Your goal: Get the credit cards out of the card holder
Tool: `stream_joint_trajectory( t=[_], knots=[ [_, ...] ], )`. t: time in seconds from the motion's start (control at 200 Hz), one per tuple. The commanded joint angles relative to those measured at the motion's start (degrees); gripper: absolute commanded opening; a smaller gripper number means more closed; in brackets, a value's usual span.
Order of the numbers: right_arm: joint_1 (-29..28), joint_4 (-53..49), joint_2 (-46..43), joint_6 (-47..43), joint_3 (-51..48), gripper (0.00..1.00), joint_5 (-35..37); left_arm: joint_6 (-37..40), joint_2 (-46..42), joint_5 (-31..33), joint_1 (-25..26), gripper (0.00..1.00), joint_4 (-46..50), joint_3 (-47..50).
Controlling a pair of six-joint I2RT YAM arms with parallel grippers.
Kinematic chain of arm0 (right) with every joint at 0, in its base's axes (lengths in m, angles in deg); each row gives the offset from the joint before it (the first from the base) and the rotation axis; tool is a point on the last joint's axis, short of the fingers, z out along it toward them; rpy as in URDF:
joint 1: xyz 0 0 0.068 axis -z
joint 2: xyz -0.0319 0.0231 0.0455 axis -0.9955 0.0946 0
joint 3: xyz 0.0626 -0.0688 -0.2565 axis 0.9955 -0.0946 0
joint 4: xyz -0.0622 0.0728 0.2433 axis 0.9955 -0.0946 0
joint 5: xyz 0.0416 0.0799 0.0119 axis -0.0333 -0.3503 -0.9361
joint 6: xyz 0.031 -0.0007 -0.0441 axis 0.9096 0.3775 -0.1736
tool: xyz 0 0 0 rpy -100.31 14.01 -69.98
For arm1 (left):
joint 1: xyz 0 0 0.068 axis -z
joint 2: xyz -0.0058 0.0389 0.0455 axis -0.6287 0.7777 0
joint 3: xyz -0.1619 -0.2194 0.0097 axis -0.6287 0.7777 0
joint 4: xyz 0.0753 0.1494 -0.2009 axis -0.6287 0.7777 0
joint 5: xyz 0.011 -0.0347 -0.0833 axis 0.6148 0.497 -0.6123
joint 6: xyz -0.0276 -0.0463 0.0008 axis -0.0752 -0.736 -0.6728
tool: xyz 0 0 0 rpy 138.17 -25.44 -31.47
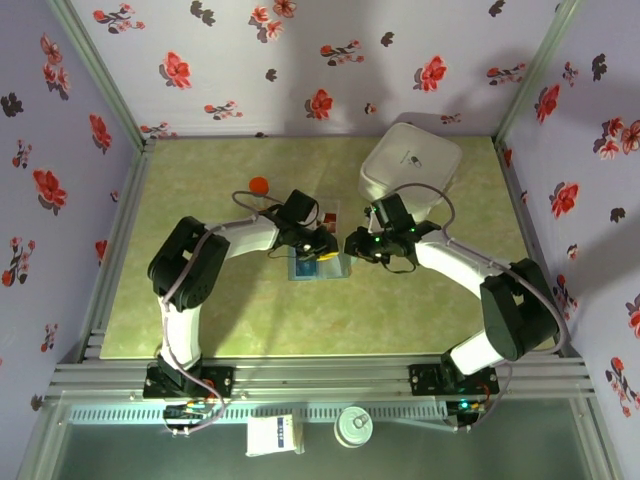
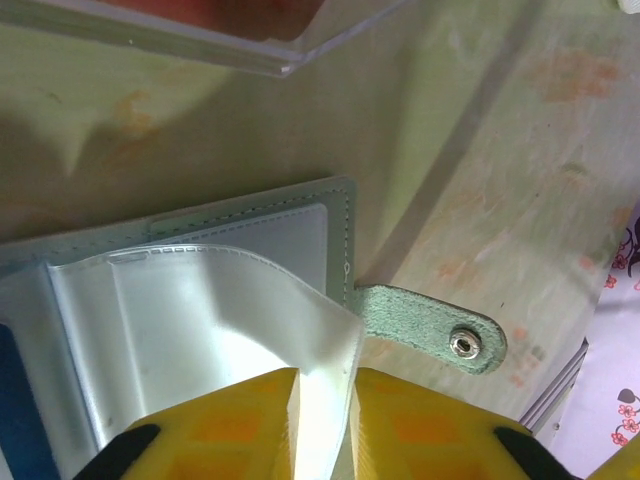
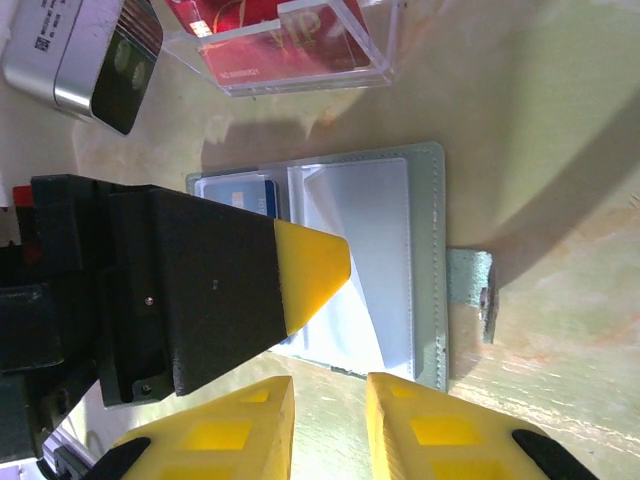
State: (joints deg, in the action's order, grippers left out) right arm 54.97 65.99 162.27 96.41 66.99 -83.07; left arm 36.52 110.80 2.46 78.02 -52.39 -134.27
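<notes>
Centre frame in the top view, the card holder (image 1: 320, 262) lies open on the table (image 1: 200, 300), a clear box (image 3: 290, 45) of red cards just above it. The left gripper (image 2: 322, 425) has its fingers slightly apart around a raised clear sleeve, presumably to expose the blue credit card (image 3: 240, 195). The right gripper (image 3: 328, 425) hovers beside the holder's edge, jaws slightly apart, holding nothing.

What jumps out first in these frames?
Both arms meet mid-table over the open card holder, its snap tab lying on the mat. The left gripper has a clear sleeve of the holder loose between parted yellow fingertips; the right gripper hovers at the holder's right edge, jaws a little apart. A clear box with red cards sits just beyond, and a white case at the far right.
</notes>
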Motion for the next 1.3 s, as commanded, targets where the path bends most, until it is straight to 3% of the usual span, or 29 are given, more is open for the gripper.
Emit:
stream_joint_trajectory(
  t=[0.0, 0.315, 0.64, 1.295],
  knots=[
    [0.5, -0.9, -1.4, -1.4, -0.8, 0.26, 1.1, -0.1, 1.5, -0.8, 0.5, 0.22, 1.0, -1.9],
    [0.6, -1.2, -0.8, -1.1, -0.4, 0.27, 0.7, 1.6, -0.4, -0.7, 0.4, 0.29, 3.9, -4.4],
    [0.6, -2.2, 1.8, -0.6, 3.1, 0.27, -0.6, 3.2, -1.4, -0.8, -0.9, 0.28, 6.6, -6.0],
    [-5.2, -4.3, 13.1, 0.0, 14.7, 0.27, -1.6, 4.9, -17.0, -0.1, -9.0, 0.25, 3.3, 12.2]
  ],
)
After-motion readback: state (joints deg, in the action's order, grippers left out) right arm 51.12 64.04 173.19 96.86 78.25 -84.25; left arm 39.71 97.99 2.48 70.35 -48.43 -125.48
